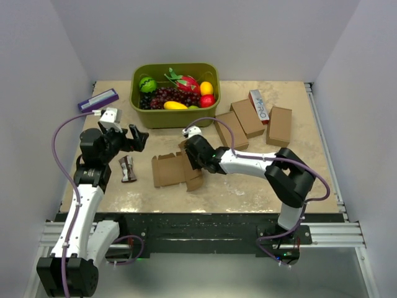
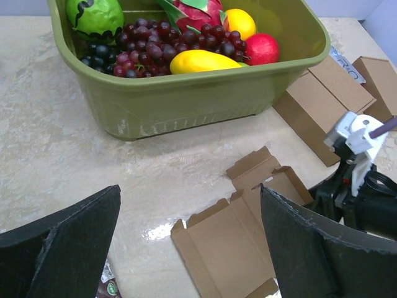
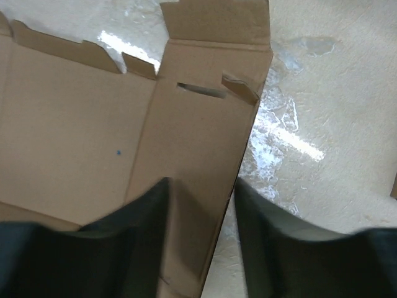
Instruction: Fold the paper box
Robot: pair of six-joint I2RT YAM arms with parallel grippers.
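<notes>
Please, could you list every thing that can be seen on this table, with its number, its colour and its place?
flat box: one, brown, unfolded, centre of the table.
folded boxes: three, brown, right of the tub.
lettered carton: one, white and red, among the folded boxes.
slim box: one, purple and white, back left edge.
tub: one, green, back centre.
fruit: several, mixed colours, inside the tub.
wrapper: one, dark, left of the flat box.
table: one, beige.
left fingers: two, black, wide apart, left of the flat box.
right fingers: two, black, partly apart, over the flat box's right edge.
</notes>
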